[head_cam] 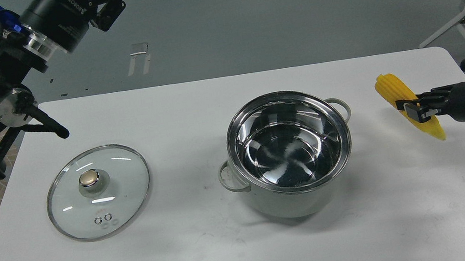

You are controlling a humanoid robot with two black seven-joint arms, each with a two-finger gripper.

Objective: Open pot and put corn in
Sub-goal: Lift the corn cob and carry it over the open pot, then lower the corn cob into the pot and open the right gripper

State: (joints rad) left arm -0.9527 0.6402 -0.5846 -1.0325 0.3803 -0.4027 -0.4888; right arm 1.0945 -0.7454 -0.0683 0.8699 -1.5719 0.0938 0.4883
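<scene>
The pale grey-green pot (291, 154) stands open in the middle of the white table, its shiny steel inside empty. The yellow corn (395, 91) is at the right, tilted, with its pointed end toward me. My right gripper (416, 110) comes in from the right edge and is shut on the corn's middle; whether the cob rests on the table or hangs just above it I cannot tell. My left gripper (109, 3) is raised high at the top left, above the far table edge; its fingers are dark and partly cut off by the frame.
The round glass lid (99, 192) with a brass-coloured knob lies flat on the table at the left, apart from the pot. The white table (215, 254) ends at a rounded right corner. A chair base stands on the floor at the far right.
</scene>
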